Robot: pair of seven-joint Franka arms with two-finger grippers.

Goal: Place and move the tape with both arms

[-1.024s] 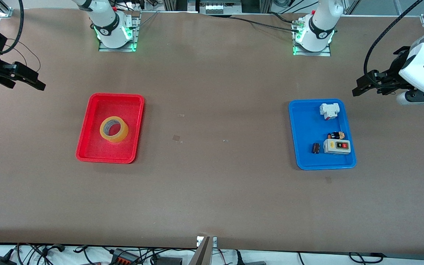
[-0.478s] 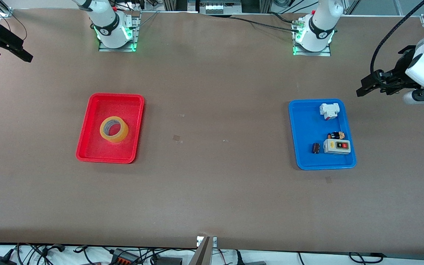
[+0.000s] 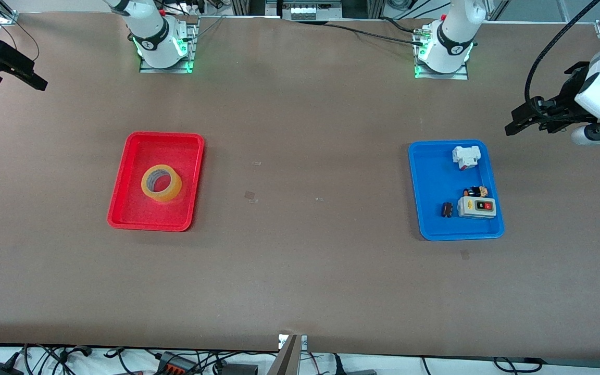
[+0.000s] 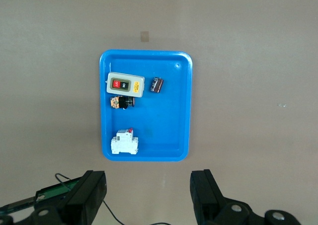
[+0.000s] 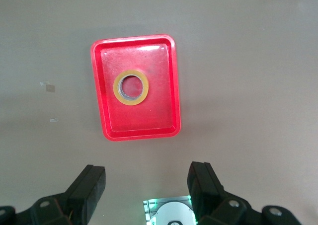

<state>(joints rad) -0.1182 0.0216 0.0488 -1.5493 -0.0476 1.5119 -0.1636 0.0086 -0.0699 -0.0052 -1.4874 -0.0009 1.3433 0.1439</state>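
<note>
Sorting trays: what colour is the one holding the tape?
Red tray, clearest in the right wrist view; tape.

we see a red tray (image 3: 123, 179) on the brown table (image 3: 300, 271) toward the right arm's end, and a blue tray (image 3: 427, 182) toward the left arm's end. in the blue tray lie a white breaker (image 3: 466, 157), a grey switch box (image 3: 476, 207) with red and black buttons, a small black cylinder (image 3: 447, 209) just beside it, and a small dark part (image 3: 475, 191) between breaker and box.
</note>
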